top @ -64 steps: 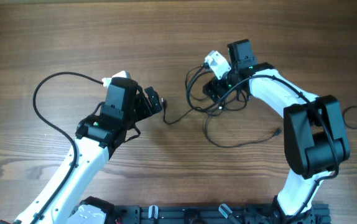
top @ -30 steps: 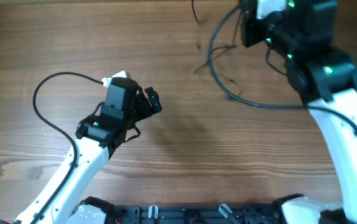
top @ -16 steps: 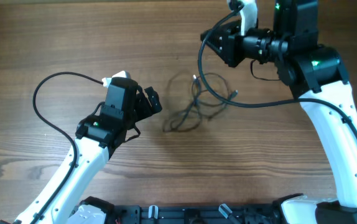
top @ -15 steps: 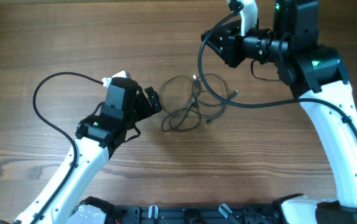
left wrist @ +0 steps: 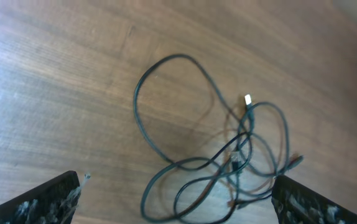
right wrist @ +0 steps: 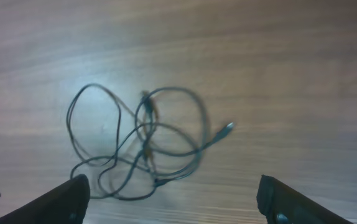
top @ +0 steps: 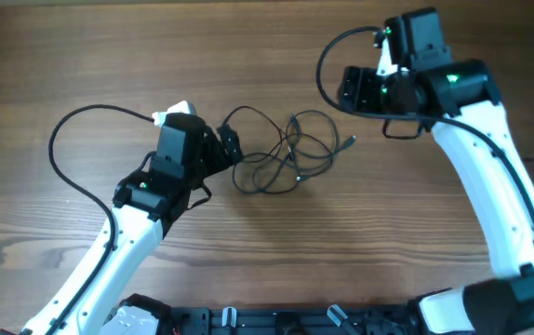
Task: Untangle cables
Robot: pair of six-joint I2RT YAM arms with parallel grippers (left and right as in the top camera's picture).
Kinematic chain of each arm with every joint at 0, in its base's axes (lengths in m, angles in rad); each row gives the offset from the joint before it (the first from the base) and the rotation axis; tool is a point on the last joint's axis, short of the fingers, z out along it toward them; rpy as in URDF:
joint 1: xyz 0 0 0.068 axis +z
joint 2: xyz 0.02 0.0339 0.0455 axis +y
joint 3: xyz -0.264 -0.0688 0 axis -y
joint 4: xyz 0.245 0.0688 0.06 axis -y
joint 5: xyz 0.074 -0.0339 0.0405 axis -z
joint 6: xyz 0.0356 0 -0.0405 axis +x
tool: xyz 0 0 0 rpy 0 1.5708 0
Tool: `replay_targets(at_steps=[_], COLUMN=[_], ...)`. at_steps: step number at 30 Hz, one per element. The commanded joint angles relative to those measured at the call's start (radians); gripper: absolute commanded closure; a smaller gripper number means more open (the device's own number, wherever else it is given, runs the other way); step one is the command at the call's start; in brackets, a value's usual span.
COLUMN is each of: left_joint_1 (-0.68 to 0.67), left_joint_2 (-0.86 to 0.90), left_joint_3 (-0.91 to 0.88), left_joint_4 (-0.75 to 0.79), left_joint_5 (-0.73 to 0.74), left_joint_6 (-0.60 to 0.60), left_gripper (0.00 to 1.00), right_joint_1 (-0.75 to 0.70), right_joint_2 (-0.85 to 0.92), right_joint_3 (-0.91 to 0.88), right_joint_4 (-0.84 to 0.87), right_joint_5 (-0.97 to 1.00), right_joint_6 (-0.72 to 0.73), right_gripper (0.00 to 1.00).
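The cables lie on the wooden table as one loose tangle of thin dark loops, with a small plug end sticking out to the right. My left gripper is open at the tangle's left edge. In the left wrist view the cables spread ahead of the left gripper, and their near loops reach between its wide-apart fingers. My right gripper is open, above and to the right of the tangle. In the right wrist view it holds nothing, and the cables lie below it.
The left arm's thick black cable loops out over the table on the left. The right arm's own cable arcs beside its wrist. A black rail runs along the table's near edge.
My right gripper has risen away from the cables, which lie on the table beside the left gripper. The right arm swung right. The left arm has not moved.
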Motion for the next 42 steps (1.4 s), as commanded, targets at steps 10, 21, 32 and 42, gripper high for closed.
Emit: replay_targets(at_steps=[10,21,32,42], left_joint_1=[-0.072,-0.074,-0.016,-0.016], left_joint_2=[0.272,0.494,0.469,0.469], left_joint_3=[0.013,0.013,0.013,0.013], left_joint_4=[-0.039,0.019,-0.119,-0.120], left_joint_5=[0.070,-0.055,-0.046,0.040], left_joint_6=[0.066,0.066,-0.148,-0.148], left_gripper=[0.00,0.96,0.96,0.96], right_joint_1=[0.005,0.043,0.209,0.264], right_joint_2=[0.213,0.235,0.246,0.267], right_joint_3=[-0.001,-0.010,-0.406,-0.550], right_joint_4=[0.022,0.083,0.575,0.878], right_joint_5=[-0.186,-0.230,-0.446,-0.348], right_joint_6=[0.118,0.116,0.312,0.603], right_gripper=[0.04,0.00,0.04,0.44])
